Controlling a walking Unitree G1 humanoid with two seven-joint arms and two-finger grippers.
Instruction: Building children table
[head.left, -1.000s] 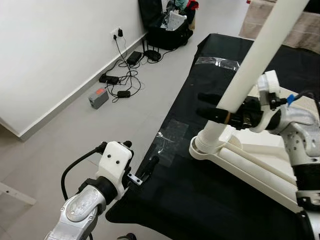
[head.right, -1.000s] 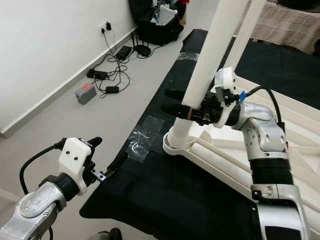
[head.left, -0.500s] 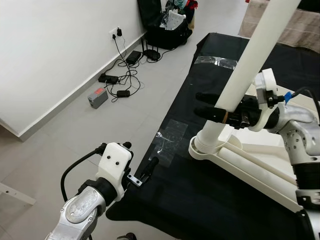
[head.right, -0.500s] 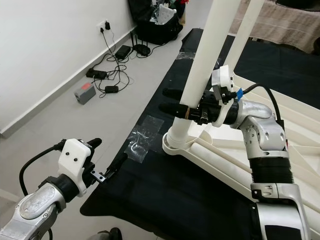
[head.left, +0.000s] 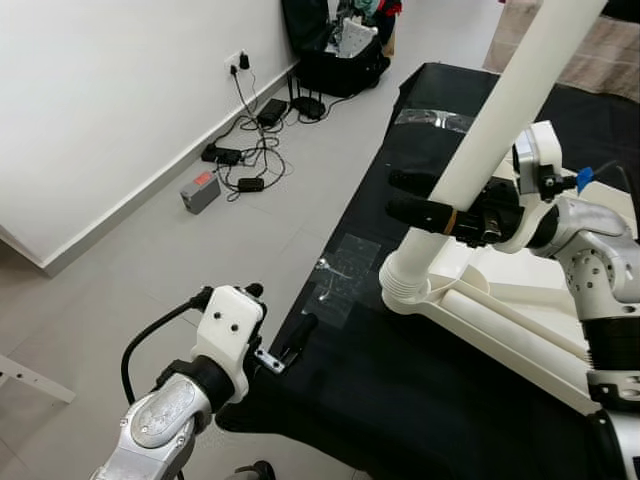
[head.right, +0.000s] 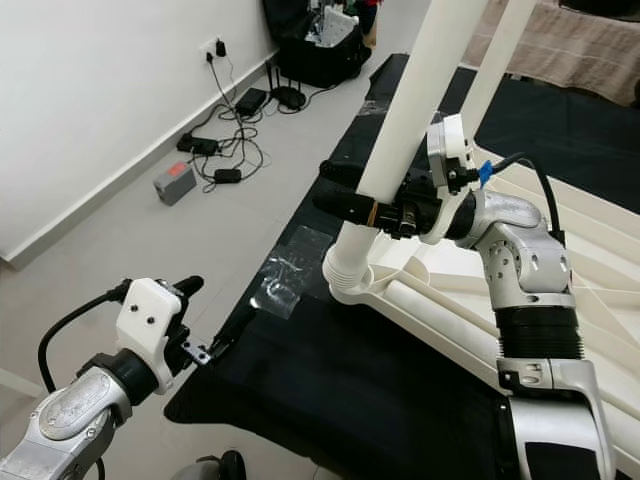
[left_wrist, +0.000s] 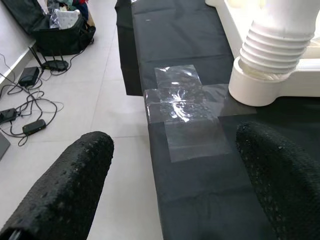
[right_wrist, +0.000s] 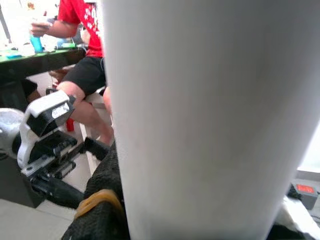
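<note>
Here: right gripper (head.left: 425, 200), black fingers clamped on the long white cylindrical plastic table leg (head.left: 500, 118), tilted, threaded lower end seated in the corner socket of the overturned white plastic children's tabletop (head.left: 500, 315) lying on the black cloth-covered bench (head.left: 400, 400). Left gripper (head.left: 295, 340), fingers spread wide and empty, hovering over the bench edge near a clear tape patch (left_wrist: 187, 110).

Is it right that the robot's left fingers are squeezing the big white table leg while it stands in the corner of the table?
Not quite: the right gripper squeezes the white table leg, as the right eye view shows. The left gripper hangs open by the black mat.
</note>
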